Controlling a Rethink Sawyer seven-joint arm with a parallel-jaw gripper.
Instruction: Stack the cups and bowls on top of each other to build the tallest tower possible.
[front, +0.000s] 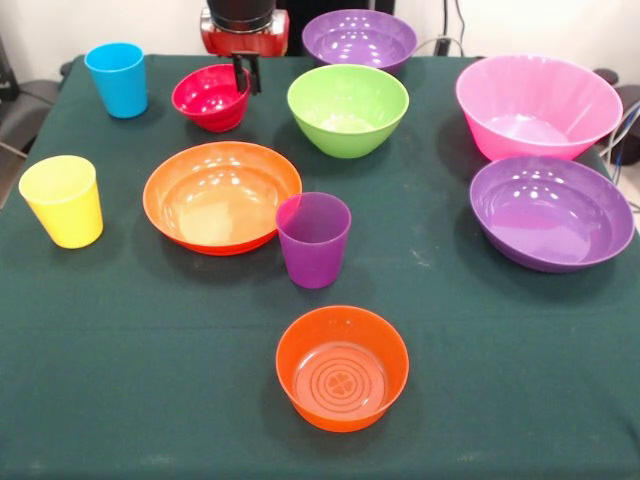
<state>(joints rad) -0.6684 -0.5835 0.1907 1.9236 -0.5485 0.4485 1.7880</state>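
Nothing is stacked; every piece stands alone on the dark green cloth (500, 400). The blue cup (116, 78) is at the back left, the yellow cup (62, 200) at the left, the purple cup (313, 238) in the middle. The small red bowl (208, 97) sits at the back, the wide orange bowl (221, 195) in front of it, the small orange bowl (342, 368) nearest the camera. The lime green bowl (347, 108), two purple bowls (359, 40) (552, 212) and the big pink bowl (537, 105) lie to the right. My gripper (246, 72) hangs at the red bowl's right rim.
The robot's red and black wrist hangs down from above behind the red bowl. Cables (625, 140) hang past the table's right edge. The cloth's front corners hold no objects.
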